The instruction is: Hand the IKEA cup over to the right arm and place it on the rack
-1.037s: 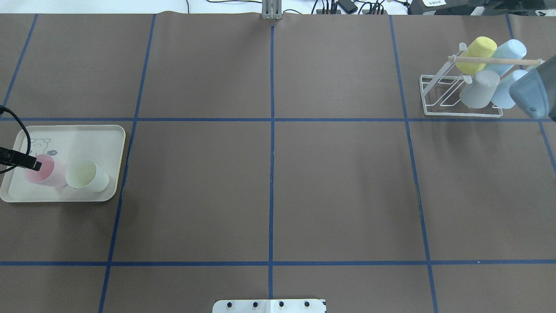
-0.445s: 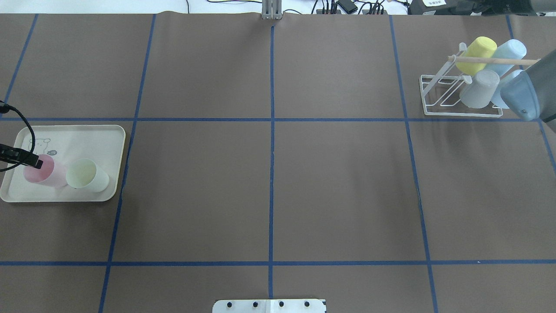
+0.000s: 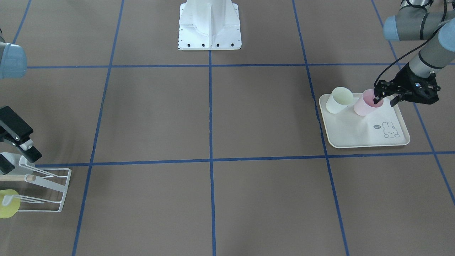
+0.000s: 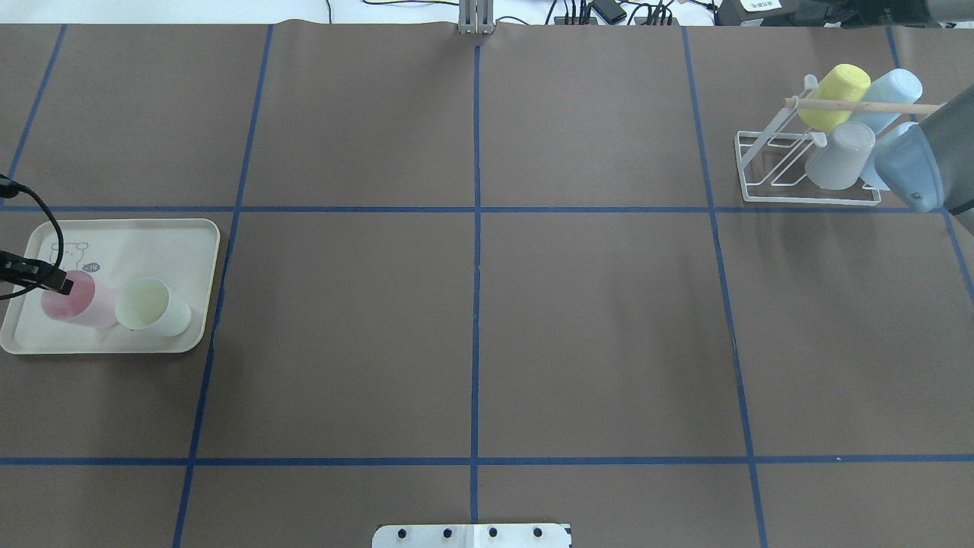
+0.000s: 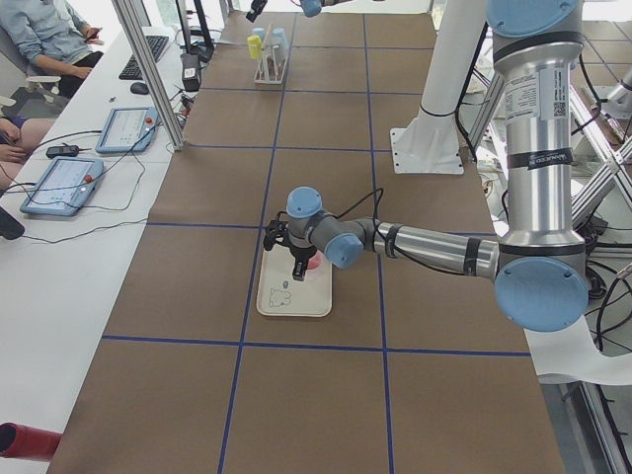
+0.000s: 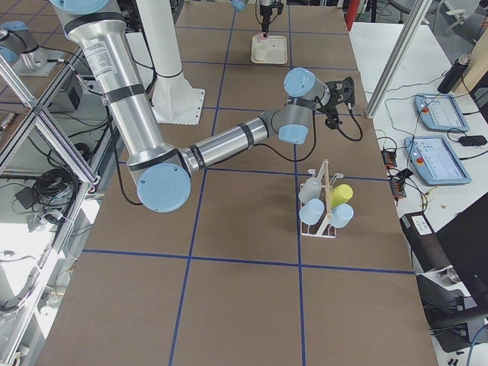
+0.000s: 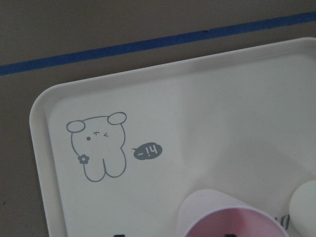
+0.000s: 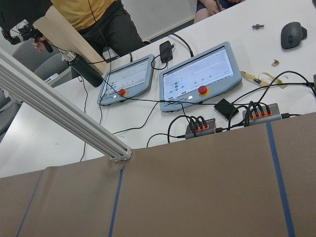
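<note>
**A:** Little has moved in the last second. The left end effector (image 3: 385,100) has come down a touch over the tray (image 3: 359,137) and sits at the rim of the pink IKEA cup (image 3: 366,105). The blue elbow cap of the right arm (image 4: 913,164) has drifted inward over the end of the rack (image 4: 806,202).

**B:** Has it got the cup?

**A:** Not by my reading. Its jaws stand apart, one finger inside the mouth and the other outside the wall. The cup stands upright on the tray, just beside a pale green cup (image 3: 337,100).

**B:** And the right end effector (image 3: 19,156)?

**A:** It hangs close by the rack, at the far end of the worktop (image 4: 472,304) from the tray. It is open.

**B:** So how far along are we?

**A:** Early for this cup, I'd judge. A yellow cup (image 4: 835,95), a grey cup (image 4: 841,156) and two light blue ones already hang on the rack. For the pink one, the grasp, the lift, the hand-over to the right arm and the hanging all remain.
</note>
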